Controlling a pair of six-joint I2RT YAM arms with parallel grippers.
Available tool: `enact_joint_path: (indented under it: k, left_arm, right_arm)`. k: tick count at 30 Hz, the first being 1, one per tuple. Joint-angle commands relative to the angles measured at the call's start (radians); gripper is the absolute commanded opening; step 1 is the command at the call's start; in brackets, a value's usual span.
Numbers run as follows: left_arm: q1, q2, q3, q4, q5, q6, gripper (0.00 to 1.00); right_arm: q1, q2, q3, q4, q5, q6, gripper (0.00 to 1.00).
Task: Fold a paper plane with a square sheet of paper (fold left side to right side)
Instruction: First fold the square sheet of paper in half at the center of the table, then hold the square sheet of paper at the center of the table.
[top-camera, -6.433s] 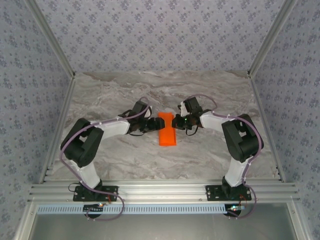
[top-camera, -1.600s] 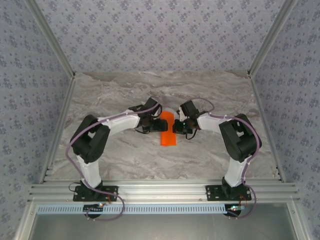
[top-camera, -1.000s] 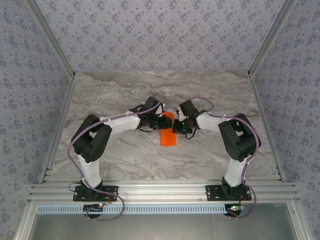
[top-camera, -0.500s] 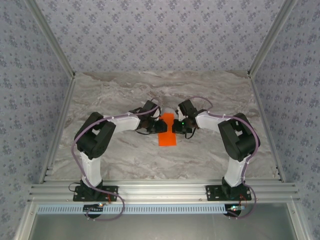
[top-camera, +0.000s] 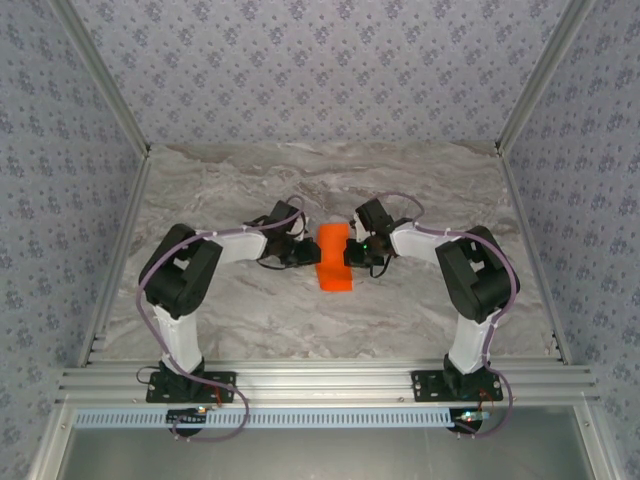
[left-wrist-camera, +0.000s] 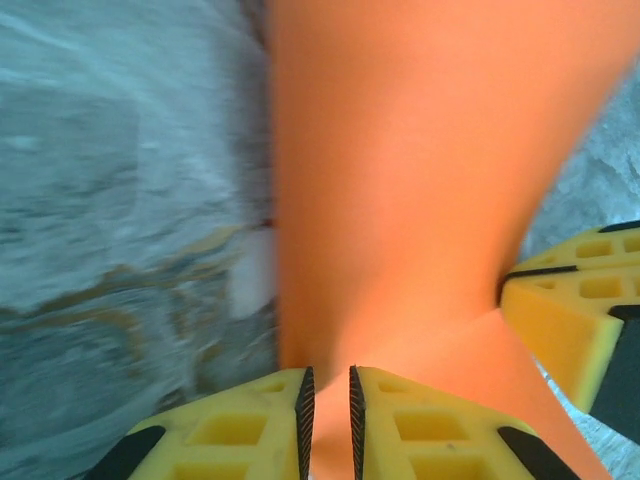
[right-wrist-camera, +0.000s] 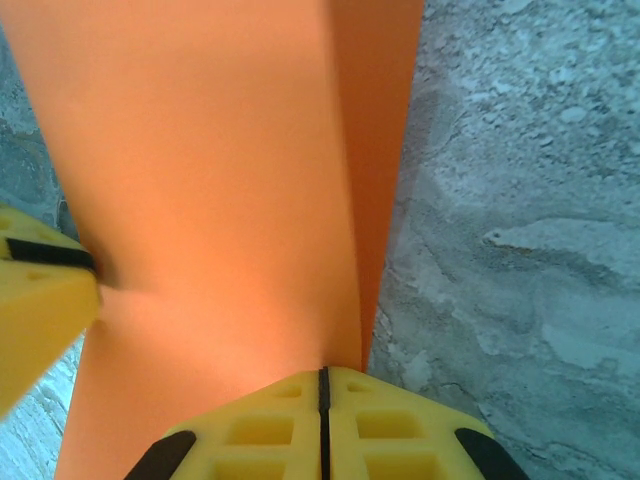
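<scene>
Top external view: you had the paper lying as a narrow doubled strip in the middle of the table, so the left-to-right fold looked made. Your left gripper pinched the strip's left edge, its fingers all but together on it. Your right gripper was clamped tight on the right edge. Pressing the crease and every pointed fold of the plane looked left to do.

The orange-red sheet of paper is folded into a narrow strip. It lies mid-way across the marble table, long axis running near to far. Close up, one layer overlaps another.
</scene>
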Motion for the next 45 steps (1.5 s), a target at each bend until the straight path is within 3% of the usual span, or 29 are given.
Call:
enact_joint_path:
  k: [1, 6, 11, 17, 27, 45]
  left_arm:
    - [0.019, -0.074, -0.012, -0.027, 0.003, 0.039, 0.19]
    - [0.015, -0.111, -0.018, 0.093, 0.099, 0.001, 0.17]
    - [-0.011, -0.032, 0.036, 0.138, 0.133, -0.027, 0.17]
    - [-0.028, 0.066, 0.105, 0.121, 0.103, -0.027, 0.17]
    - [-0.03, 0.096, 0.082, 0.071, 0.036, -0.012, 0.17]
    - [-0.04, 0.118, 0.046, 0.026, -0.004, -0.023, 0.16]
  right_arm:
    - [0.008, 0.063, -0.022, -0.113, 0.063, -0.02, 0.07]
    - [0.01, 0.063, -0.01, -0.114, 0.061, -0.019, 0.07]
    - [0.014, 0.066, -0.002, -0.117, 0.061, -0.019, 0.07]
    - [0.016, 0.068, -0.001, -0.116, 0.059, -0.018, 0.07]
    - [0.02, 0.061, 0.005, -0.097, 0.036, -0.022, 0.07]
    - [-0.058, 0.018, 0.138, -0.009, -0.143, -0.032, 0.07]
